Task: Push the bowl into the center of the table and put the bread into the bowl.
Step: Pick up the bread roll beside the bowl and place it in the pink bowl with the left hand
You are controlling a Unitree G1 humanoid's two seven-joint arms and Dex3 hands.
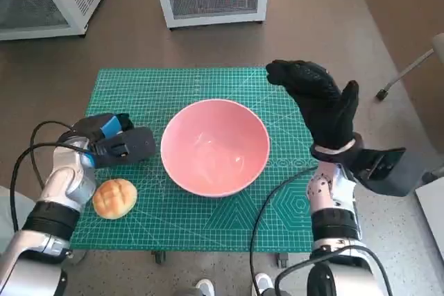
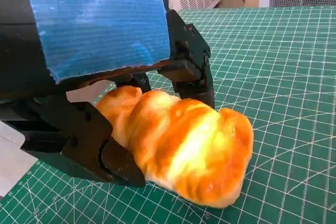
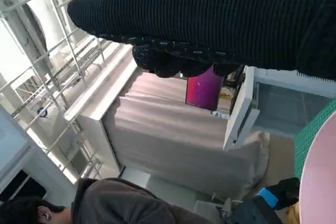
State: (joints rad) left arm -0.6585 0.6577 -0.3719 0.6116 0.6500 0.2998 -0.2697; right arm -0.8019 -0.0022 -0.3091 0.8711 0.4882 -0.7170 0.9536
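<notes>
Pink bowl (image 1: 215, 146) sits about mid-desk on the green cutting mat (image 1: 139, 88), so the push looks done; the bread is the step in hand. The bread (image 1: 114, 198) lies on the mat beside the bowl, on the robot's left and a bit nearer its body. In the left wrist view the left robot hand (image 2: 113, 85) has black fingers (image 2: 197, 74) on either side of the bun, close against it, but I can't tell whether it is truly gripped. Best to close firmly on the soft bun without crushing it, lift clear of the rim, then release over the bowl. The bowl is empty. The right robot hand (image 1: 320, 107) hangs raised beside the bowl, fingers apart, holding nothing.
</notes>
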